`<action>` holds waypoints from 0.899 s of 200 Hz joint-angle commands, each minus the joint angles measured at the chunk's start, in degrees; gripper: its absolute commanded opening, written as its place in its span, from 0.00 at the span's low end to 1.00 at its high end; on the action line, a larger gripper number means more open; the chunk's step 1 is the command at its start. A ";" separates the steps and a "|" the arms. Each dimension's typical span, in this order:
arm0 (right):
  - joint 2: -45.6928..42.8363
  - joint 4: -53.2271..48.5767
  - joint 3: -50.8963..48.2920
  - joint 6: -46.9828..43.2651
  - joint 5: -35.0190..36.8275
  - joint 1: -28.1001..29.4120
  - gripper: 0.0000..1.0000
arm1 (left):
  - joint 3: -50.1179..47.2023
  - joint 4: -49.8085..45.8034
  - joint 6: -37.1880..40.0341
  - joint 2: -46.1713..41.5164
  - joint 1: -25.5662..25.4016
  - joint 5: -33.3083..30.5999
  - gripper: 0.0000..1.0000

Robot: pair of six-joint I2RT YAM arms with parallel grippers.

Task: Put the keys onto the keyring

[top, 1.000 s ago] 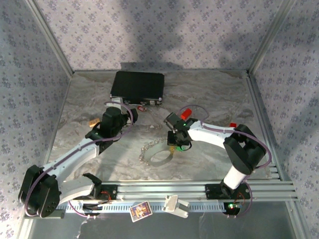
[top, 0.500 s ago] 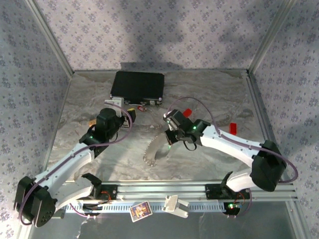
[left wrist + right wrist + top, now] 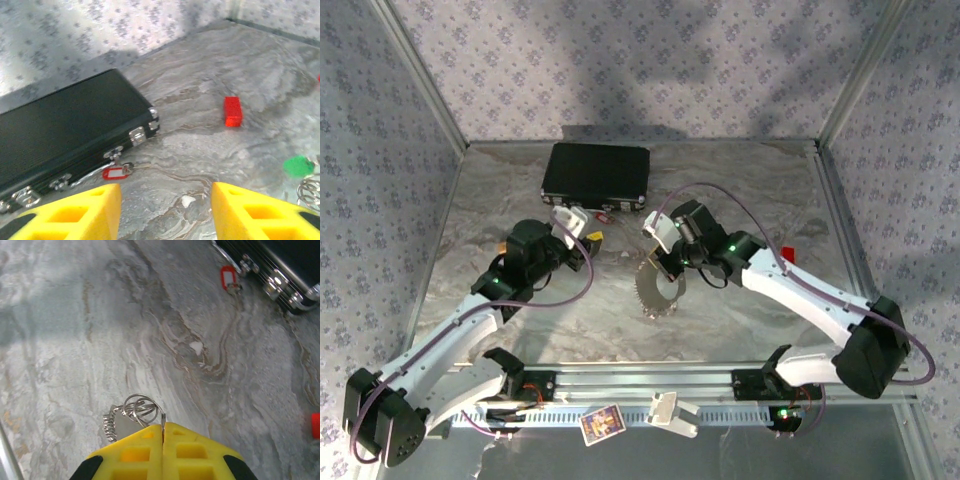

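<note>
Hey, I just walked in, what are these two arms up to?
The right gripper is shut on the keyring and seems to hold it up off the table. The left gripper, open and empty, faces the red key lying beside the black case. The green key is by the ring's loops; I cannot tell whether it is attached.

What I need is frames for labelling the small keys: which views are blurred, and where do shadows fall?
Left wrist: the left pincer and green key are soft, the red key by the black case crisper. Right wrist: the keyring is sharp beyond the right pincer, with a dim patch on the table upper left. Top external: broad soft shadows on the back wall.
</note>
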 commanded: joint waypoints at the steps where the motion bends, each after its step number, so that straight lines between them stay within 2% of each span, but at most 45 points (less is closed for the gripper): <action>1: -2.79 2.50 -0.55 -7.25 -9.30 -0.80 0.00 | -0.65 2.08 5.83 -1.04 -0.18 10.70 0.47; 20: -3.13 2.33 -1.07 -9.49 -12.90 -1.42 0.00 | -2.97 5.31 8.16 -0.27 -0.30 18.20 0.43; 44: -3.03 1.14 -0.90 -11.71 -14.93 -1.54 0.00 | -3.61 6.35 10.92 1.83 -0.53 24.05 0.41; 67: -2.74 0.59 -0.94 -12.89 -15.36 -1.55 0.00 | -2.69 4.27 16.56 4.60 -1.18 29.85 0.32; 122: -2.19 0.35 -0.91 -13.70 -16.33 -1.05 0.00 | -0.77 2.29 21.40 10.15 -4.25 35.57 0.31; 180: -2.07 -1.36 -0.63 -15.52 -17.04 -0.26 0.00 | -0.52 4.37 19.98 12.24 -5.07 34.40 0.28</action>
